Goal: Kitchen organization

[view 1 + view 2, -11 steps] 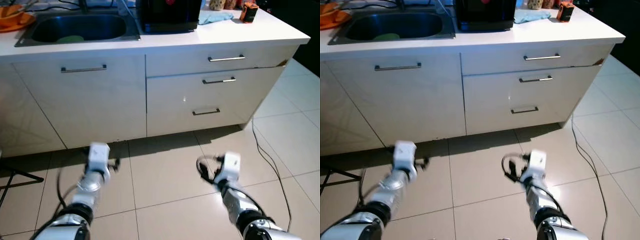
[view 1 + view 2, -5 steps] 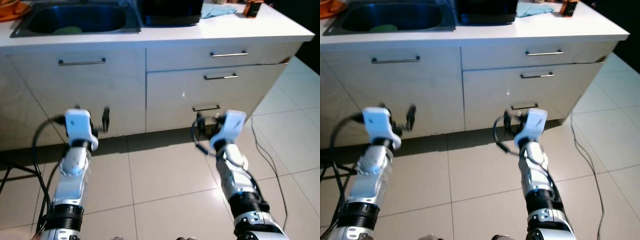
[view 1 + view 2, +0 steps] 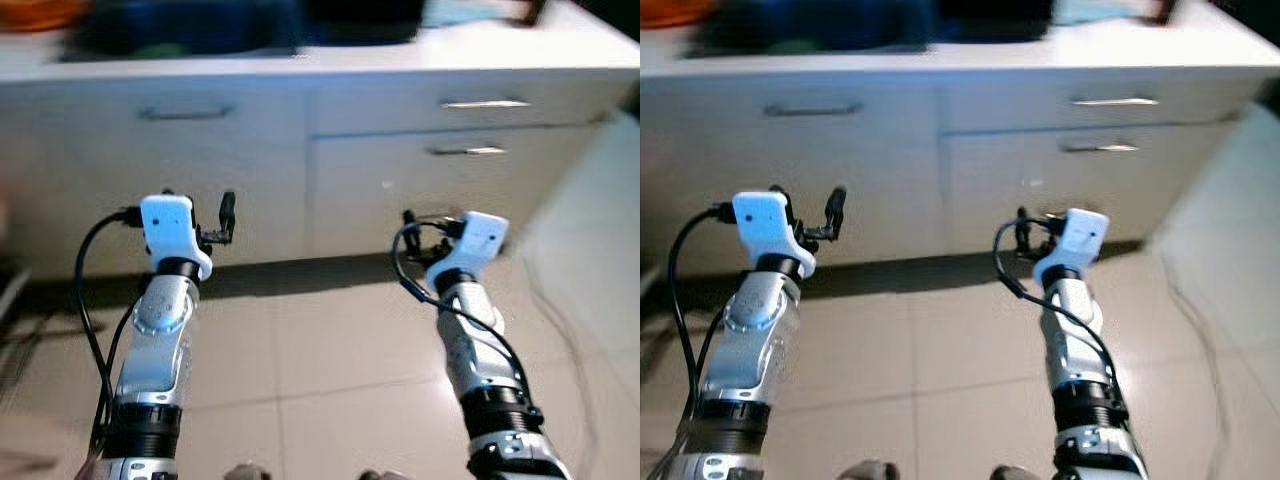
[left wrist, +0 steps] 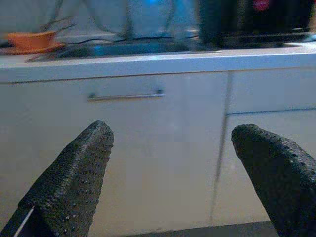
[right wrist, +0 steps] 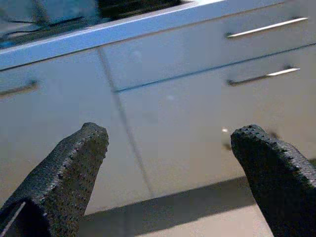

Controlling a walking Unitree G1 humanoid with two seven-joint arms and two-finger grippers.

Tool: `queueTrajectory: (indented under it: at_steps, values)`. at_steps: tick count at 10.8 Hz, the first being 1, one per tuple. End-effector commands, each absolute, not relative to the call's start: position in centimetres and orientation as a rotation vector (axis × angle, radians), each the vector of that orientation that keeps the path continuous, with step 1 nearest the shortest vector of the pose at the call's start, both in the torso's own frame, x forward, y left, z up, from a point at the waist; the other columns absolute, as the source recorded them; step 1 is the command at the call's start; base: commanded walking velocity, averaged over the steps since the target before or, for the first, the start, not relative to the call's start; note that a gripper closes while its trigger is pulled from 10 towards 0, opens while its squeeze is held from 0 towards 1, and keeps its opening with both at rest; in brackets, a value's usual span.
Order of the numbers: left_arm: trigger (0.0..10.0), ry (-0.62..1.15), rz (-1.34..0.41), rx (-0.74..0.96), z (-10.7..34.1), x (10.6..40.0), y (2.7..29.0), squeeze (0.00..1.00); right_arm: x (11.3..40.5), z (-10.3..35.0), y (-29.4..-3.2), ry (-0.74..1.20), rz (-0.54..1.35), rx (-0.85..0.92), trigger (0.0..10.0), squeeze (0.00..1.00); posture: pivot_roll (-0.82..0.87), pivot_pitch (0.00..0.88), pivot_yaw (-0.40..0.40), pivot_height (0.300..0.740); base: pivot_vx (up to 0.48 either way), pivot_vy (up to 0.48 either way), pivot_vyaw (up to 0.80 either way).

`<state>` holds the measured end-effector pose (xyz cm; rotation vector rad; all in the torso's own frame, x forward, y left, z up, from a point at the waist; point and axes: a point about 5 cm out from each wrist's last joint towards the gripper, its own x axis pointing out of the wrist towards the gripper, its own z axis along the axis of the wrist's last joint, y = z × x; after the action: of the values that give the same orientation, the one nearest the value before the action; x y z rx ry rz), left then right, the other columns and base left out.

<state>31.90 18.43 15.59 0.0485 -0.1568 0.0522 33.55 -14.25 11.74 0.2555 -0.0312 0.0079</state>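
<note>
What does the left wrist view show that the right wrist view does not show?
Left wrist view alone: an orange bowl on the white countertop, the dark steel sink, a black appliance, and the long metal handle on the white cabinet door.

Right wrist view alone: two stacked white drawers with silver bar handles, the upper and the lower, with tiled floor below.

Both: two black dotted fingers spread apart, as on the left gripper and the right gripper, holding nothing, facing the white cabinets.
</note>
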Motion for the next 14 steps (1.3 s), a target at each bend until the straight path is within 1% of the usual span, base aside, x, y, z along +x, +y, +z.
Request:
queueTrajectory:
  at_steps: [1, 2, 4, 5, 7, 9, 14]
  values:
    - [10.0, -0.213, 0.051, 0.02, 17.6, 32.4, 17.9, 0.0, 33.5, 12.9, -15.0, -0.061, -0.012, 0.259, 10.0, 0.0, -0.02, 0.074, -0.024, 0.74, 0.0, 0.0, 0.0]
    - [10.0, -0.288, 0.059, -0.021, 19.8, 32.4, 17.7, 0.0, 33.5, 14.7, -14.6, -0.106, 0.024, 0.235, 10.0, 0.0, -0.04, 0.072, -0.045, 0.74, 0.0, 0.0, 0.0]
    - [10.0, -0.316, 0.084, -0.088, 20.9, 32.2, 17.4, 0.0, 33.7, 17.8, -14.1, -0.197, 0.052, 0.211, 10.0, 0.0, -0.06, 0.069, -0.057, 0.74, 0.0, 0.0, 0.0]
    - [10.0, -0.35, 0.054, -0.082, 21.7, 32.3, 16.4, 0.0, 33.4, 19.6, -13.5, -0.25, 0.091, 0.183, 10.0, 0.0, -0.06, 0.071, -0.062, 0.74, 0.349, 0.0, 0.0]
    - [10.0, -0.362, 0.102, -0.058, 22.4, 32.3, 17.0, 0.0, 33.2, 20.3, -13.1, -0.271, 0.117, 0.15, 10.0, 0.0, -0.06, 0.075, -0.056, 0.74, 0.382, 0.0, 0.0]
    - [10.0, -0.387, 0.107, -0.06, 23.4, 32.5, 17.6, 0.0, 33.2, 20.7, -13.0, -0.27, 0.112, 0.154, 10.0, 0.0, -0.06, 0.069, -0.051, 0.74, 0.45, 0.0, 0.0]
    - [10.0, -0.389, 0.114, -0.067, 23.7, 33.0, 17.7, 0.0, 33.5, 21.0, -13.2, -0.27, 0.111, 0.141, 10.0, 0.0, -0.06, 0.049, -0.049, 0.74, 0.451, 0.0, 0.0]
